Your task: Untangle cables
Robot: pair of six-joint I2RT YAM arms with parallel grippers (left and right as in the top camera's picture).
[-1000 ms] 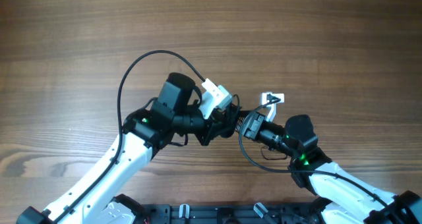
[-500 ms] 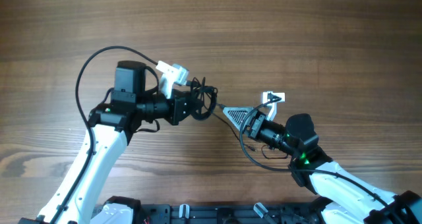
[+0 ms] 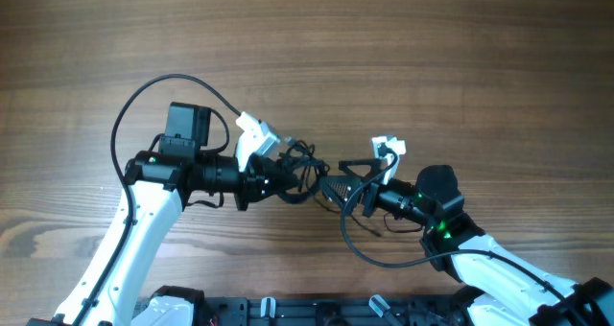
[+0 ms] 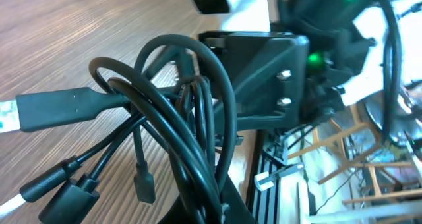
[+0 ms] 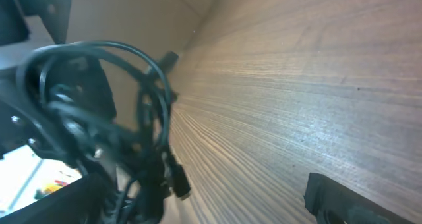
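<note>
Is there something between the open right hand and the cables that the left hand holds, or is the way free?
Nothing visible stands between them. The right hand is open and points at the cables, which are bundled in the shut left hand just ahead of it.

The brown wooden table (image 3: pixel 451 48) is streaked with fine darker grain lines. The bundle of thin glossy black cables (image 4: pixel 198 138) carries matt black plug ends. The left claw (image 3: pixel 280 175) and the right claw (image 3: pixel 338 179) are black all over. The arms' white shells (image 3: pixel 134 240) join black joints, each showing a small green light (image 3: pixel 441 233). The boxy camera block (image 3: pixel 254 134) is black.
</note>
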